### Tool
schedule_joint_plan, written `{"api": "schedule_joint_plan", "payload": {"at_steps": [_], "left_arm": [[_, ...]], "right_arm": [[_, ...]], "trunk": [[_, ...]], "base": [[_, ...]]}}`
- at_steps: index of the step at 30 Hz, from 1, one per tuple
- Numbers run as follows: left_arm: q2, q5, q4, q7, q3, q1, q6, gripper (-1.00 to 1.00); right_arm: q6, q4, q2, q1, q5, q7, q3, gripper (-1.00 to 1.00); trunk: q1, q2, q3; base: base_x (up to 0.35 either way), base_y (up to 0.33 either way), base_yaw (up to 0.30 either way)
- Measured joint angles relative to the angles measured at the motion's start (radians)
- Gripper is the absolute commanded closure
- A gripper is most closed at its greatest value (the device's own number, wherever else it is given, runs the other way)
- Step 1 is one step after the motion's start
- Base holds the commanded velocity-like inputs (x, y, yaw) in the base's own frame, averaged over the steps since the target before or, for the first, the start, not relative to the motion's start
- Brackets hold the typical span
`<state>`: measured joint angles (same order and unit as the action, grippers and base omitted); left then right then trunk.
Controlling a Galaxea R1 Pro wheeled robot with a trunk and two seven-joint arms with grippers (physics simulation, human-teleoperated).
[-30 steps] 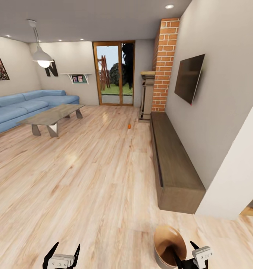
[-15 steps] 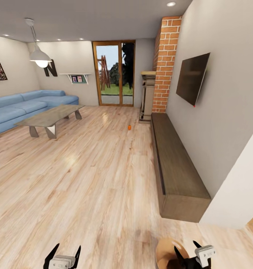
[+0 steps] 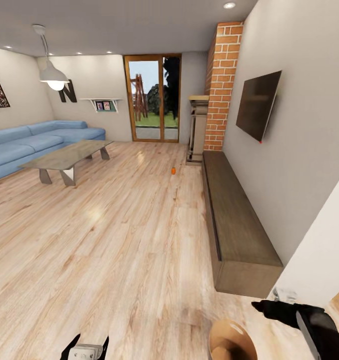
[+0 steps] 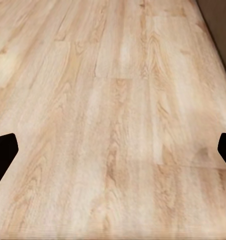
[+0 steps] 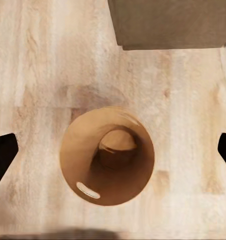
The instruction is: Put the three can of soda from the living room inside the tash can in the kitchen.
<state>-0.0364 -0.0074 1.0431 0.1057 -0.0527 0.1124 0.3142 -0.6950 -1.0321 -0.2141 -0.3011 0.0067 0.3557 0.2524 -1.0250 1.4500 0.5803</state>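
The trash can (image 5: 107,155) stands on the wood floor just off the end of the long low cabinet (image 3: 237,220), with the right gripper (image 5: 113,150) above it, fingers wide apart and empty. It looks light, rigid and glossy, best pinched at the rim. An orange soda can (image 3: 173,170) sits far off on the floor. The left gripper (image 4: 113,150) is also spread, empty.

Black left tool (image 3: 84,347), white housing; glossy black right arm (image 3: 309,322)

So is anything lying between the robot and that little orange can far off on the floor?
Nothing visible: bare light wood floor runs up to the small orange can. The long dark low cabinet stays off to the side.
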Motion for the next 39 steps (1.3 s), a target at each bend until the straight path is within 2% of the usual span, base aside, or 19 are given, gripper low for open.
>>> {"api": "schedule_joint_plan", "payload": {"at_steps": [1,2,5,7,13,15,22,39], "left_arm": [[0.000,0.000,0.001,0.000,0.000,0.000,-0.002,-1.00],[0.000,0.001,0.001,0.000,0.000,0.000,-0.006,-1.00],[0.000,0.002,0.002,0.000,-0.001,0.001,-0.009,-1.00],[0.000,0.003,0.001,0.000,-0.002,0.001,-0.011,-1.00],[0.000,0.003,-0.006,0.000,-0.003,0.000,-0.013,-1.00],[0.000,0.003,-0.007,0.000,-0.002,0.000,-0.013,-1.00],[-0.001,0.001,-0.013,0.002,0.000,-0.002,-0.013,-1.00],[-0.003,0.000,-0.029,0.004,0.000,-0.005,-0.015,-1.00]], "right_arm": [[-0.055,0.016,-0.013,-0.032,0.000,0.002,-0.001,-1.00],[-0.149,0.052,-0.038,-0.098,0.001,0.004,-0.003,-1.00],[-0.263,0.101,-0.074,-0.197,0.001,0.008,-0.020,-1.00],[-0.312,0.121,-0.090,-0.239,0.003,0.009,-0.061,-1.00],[-0.342,0.132,-0.099,-0.269,0.005,0.007,-0.137,-1.00],[-0.344,0.134,-0.100,-0.272,0.005,0.005,-0.144,-1.00],[-0.345,0.135,-0.102,-0.275,0.006,0.001,-0.154,-1.00],[-0.347,0.133,-0.111,-0.277,0.023,0.005,-0.153,-1.00]], "trunk": [[0.000,0.000,0.000],[0.000,0.000,0.000],[0.000,0.000,0.000],[0.000,0.000,0.000],[-0.019,0.035,0.016],[-0.027,0.049,0.022],[-0.054,0.098,0.044],[-0.119,0.217,0.097]], "base": [[0.000,0.000,0.000],[0.000,0.000,0.000],[0.000,0.000,0.000],[0.000,0.000,0.000],[0.000,0.000,0.000],[0.000,0.000,0.000],[0.000,0.000,0.000],[0.000,0.000,0.000]]}}
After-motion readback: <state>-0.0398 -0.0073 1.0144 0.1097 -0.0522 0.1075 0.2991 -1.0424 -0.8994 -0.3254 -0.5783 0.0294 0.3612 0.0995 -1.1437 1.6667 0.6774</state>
